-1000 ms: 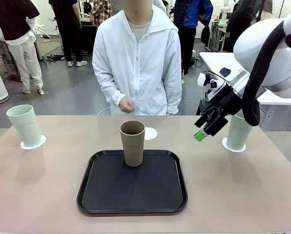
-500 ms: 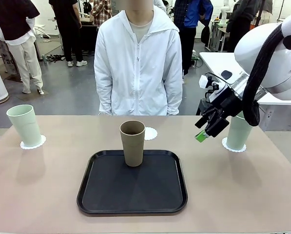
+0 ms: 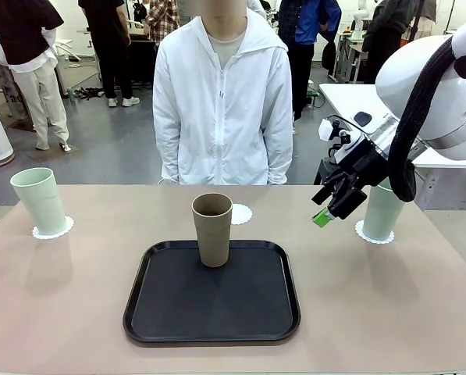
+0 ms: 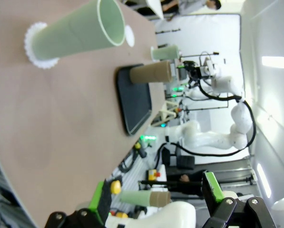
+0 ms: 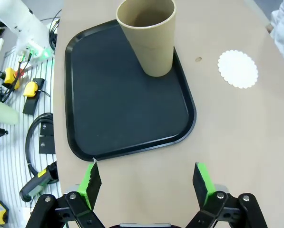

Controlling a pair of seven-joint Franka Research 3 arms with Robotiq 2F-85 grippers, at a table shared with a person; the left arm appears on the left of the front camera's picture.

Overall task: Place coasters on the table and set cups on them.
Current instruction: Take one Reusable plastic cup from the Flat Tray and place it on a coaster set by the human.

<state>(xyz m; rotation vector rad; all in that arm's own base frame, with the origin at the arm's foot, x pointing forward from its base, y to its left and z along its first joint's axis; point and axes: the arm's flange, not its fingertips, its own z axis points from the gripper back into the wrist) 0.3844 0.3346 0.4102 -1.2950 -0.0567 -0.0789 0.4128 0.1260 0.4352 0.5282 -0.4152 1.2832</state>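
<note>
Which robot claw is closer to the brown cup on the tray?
The right. The right gripper hangs open above the table just past the tray's right edge from the brown cup. The left gripper, also open, is back beyond the far-left mint cup.

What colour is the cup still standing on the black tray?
Brown: the cup on the tray shows best in the right wrist view.

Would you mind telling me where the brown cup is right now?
In the front view, the brown cup stands upright at the far edge of the black tray, mid-table, just in front of the empty coaster.
</note>
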